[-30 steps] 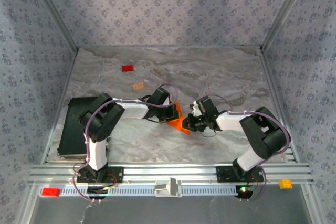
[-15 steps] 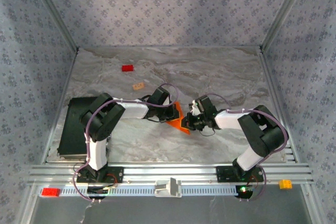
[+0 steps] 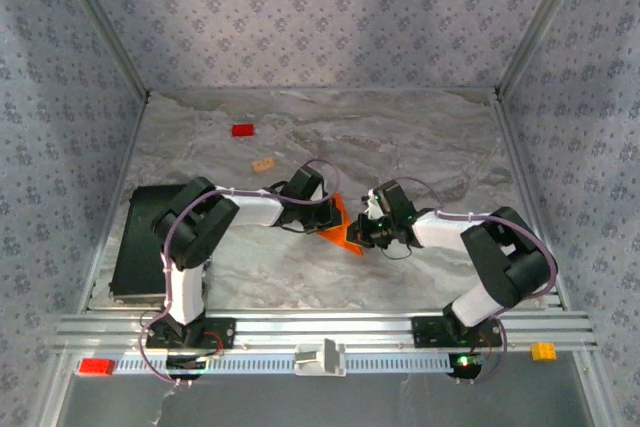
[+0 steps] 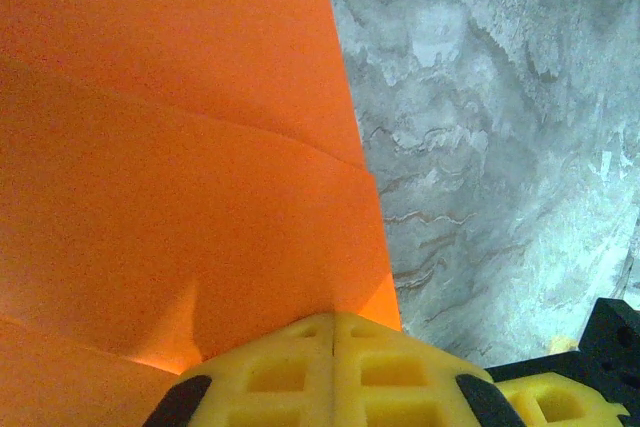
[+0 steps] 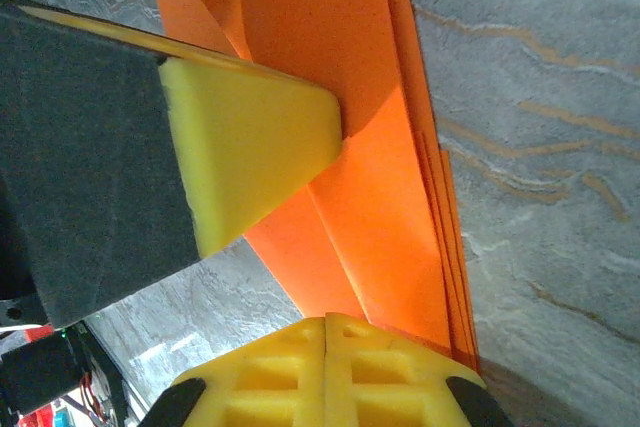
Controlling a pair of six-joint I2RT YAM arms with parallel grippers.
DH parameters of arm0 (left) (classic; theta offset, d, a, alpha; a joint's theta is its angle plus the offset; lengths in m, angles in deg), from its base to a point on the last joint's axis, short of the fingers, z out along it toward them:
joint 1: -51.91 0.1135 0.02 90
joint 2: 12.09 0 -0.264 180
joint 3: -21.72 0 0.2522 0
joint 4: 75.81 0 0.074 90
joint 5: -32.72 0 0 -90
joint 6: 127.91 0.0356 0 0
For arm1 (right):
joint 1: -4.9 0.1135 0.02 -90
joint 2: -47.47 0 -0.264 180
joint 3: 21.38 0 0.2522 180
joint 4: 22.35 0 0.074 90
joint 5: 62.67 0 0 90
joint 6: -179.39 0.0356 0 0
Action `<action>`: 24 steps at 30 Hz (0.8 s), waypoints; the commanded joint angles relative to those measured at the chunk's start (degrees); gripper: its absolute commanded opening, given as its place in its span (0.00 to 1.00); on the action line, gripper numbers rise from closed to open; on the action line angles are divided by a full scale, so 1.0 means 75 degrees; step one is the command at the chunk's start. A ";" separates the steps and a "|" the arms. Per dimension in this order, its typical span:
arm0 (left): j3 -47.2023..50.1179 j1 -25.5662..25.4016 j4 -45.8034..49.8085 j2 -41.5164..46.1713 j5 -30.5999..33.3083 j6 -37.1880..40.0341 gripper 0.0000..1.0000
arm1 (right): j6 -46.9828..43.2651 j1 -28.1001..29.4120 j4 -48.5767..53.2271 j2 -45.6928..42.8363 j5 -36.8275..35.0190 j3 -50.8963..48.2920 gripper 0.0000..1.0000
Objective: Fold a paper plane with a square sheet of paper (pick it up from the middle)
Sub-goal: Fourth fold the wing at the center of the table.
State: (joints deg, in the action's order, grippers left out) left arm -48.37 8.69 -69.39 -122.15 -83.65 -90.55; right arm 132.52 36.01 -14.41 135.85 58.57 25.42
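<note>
Near the middle of the marble table (image 3: 420, 147), a little toward the near edge: folded orange paper (image 3: 341, 227), pinched from both sides. On its left, the left gripper (image 3: 327, 209), pads pressed together on the paper. On its right, the right gripper (image 3: 362, 233), likewise clamped on the paper's near right part.

From the left wrist: left gripper (image 4: 333, 352) with yellow pads meeting along a thin seam, orange paper (image 4: 180, 187) spreading away from them, creased in slanting lines, straight right edge against the table (image 4: 500, 147).

From the right wrist: right gripper (image 5: 327, 357) closed the same way at the foot of the paper (image 5: 375, 117). Several stacked layers along the paper's right edge. One yellow fingertip (image 5: 250, 152) of the left gripper against the paper's face from the left.

Far left on the table, well apart from the paper: small red block (image 3: 242, 130) and, nearer, small tan block (image 3: 264, 163). At the left edge, flat black box (image 3: 135, 247).
</note>
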 commanded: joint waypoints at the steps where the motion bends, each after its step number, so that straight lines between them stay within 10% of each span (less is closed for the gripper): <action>1: 0.0140 0.0032 0.0240 -0.0341 0.0296 -0.0036 0.02 | 0.0179 -0.0115 -0.0159 -0.0106 0.0003 -0.0094 0.02; 24: 0.0117 0.0042 0.0279 -0.0319 0.0331 -0.0013 0.02 | -0.0194 -0.0212 0.0234 0.0638 -0.0318 -0.0026 0.01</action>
State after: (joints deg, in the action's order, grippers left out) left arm -48.37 8.69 -69.39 -122.15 -83.63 -90.53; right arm 133.05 34.79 -16.51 139.11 59.03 25.62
